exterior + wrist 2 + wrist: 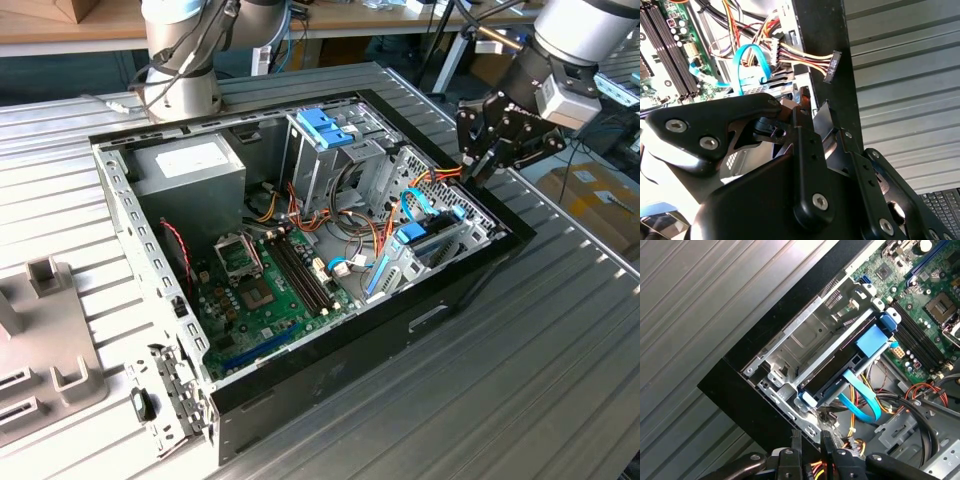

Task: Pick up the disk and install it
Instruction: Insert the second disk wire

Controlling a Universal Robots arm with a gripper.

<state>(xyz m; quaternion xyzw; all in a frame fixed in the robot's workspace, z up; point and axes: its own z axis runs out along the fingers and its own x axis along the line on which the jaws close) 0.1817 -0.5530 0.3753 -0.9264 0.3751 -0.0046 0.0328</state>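
The disk lies slotted in the metal bay at the front corner of the open computer case, its light-blue frame showing along its edge. In the exterior view the disk sits low near the case's right wall. My black gripper hovers above that wall, just beyond the bay's end, apart from the disk. In both wrist views the gripper has its fingers close together with nothing between them.
A tall metal cage with a blue top and a grey box with a white sticker stand at the case's back. The motherboard covers part of the floor. A loose connector on coloured wires and a blue cable hang near the gripper.
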